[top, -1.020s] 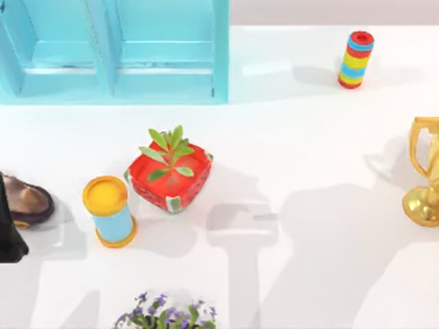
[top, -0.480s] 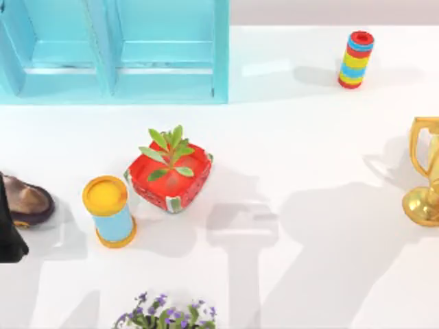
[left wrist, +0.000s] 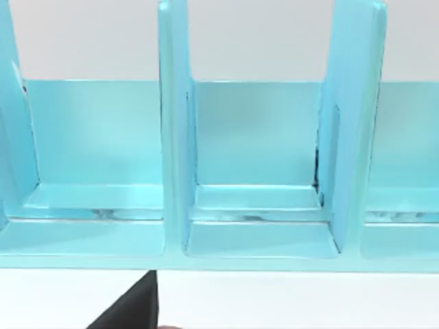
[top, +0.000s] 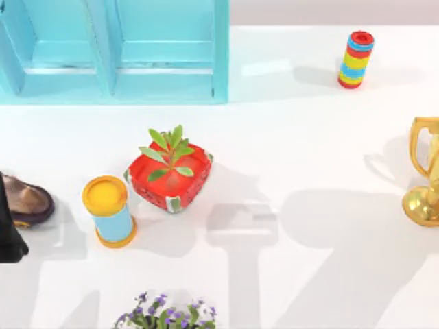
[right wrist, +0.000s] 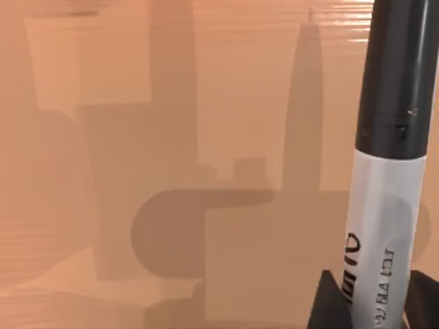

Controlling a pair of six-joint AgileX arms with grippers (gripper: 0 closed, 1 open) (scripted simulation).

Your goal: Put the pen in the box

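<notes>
My right pincer clamps the pen, its long axis roughly parallel to the brown box floor beneath.

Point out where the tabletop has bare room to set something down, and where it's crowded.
Widest bare patch: between the red planter and the gold trophy, reaching up to the striped cylinder and down to the near edge. A bare strip also separates the blue shelf from the planter. Crowded: the left, with planter, yellow-lidded can, brown shoe and purple flowers.
</notes>
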